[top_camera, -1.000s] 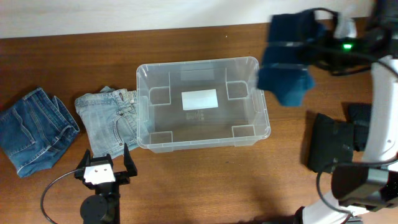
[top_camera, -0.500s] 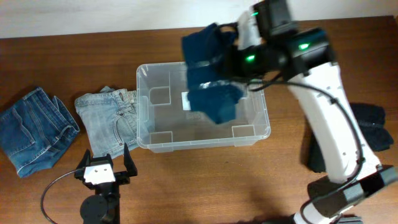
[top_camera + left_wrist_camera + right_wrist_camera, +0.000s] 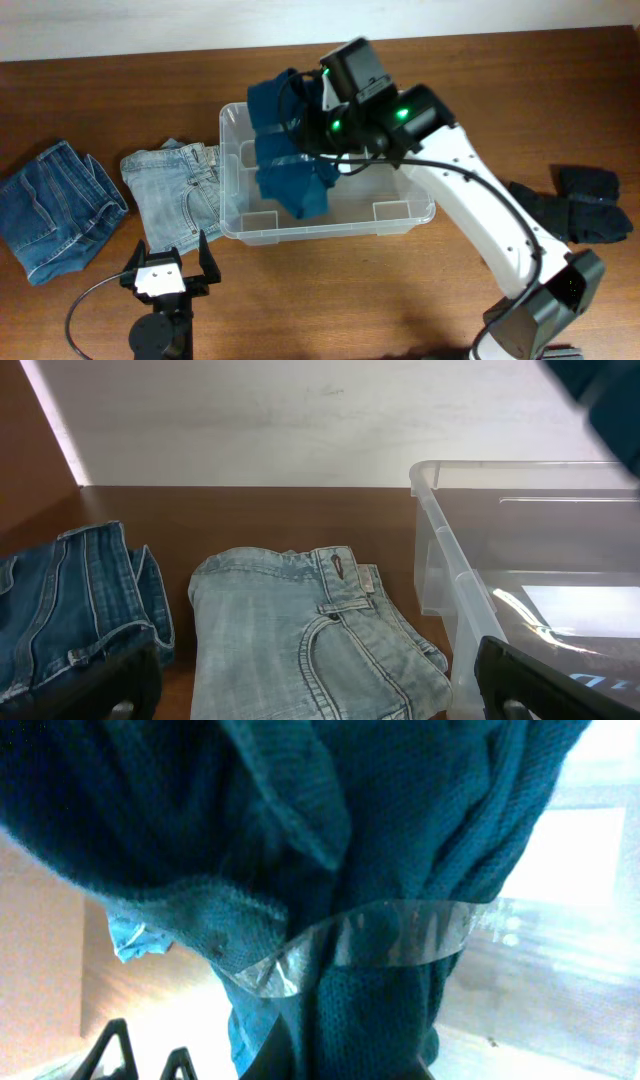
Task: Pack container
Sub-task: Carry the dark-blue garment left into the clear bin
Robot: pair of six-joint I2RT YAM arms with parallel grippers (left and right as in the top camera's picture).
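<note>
The clear plastic container [image 3: 420, 205] stands mid-table; its far left corner shows in the left wrist view [image 3: 455, 575]. My right gripper [image 3: 318, 130] is shut on a dark teal knitted garment [image 3: 288, 150] and holds it hanging over the container's left half. The garment fills the right wrist view [image 3: 330, 890], banded with clear tape. My left gripper [image 3: 167, 268] is open and empty at the front left, just short of the light blue folded jeans [image 3: 178, 195], which also show in the left wrist view [image 3: 300, 630].
Darker blue folded jeans [image 3: 55, 205] lie at the far left, also in the left wrist view [image 3: 70, 600]. Dark folded garments [image 3: 575, 210] lie on the table at the right.
My right arm swung the teal garment leftward, from right of the container to over its left half. The left arm has not moved.
</note>
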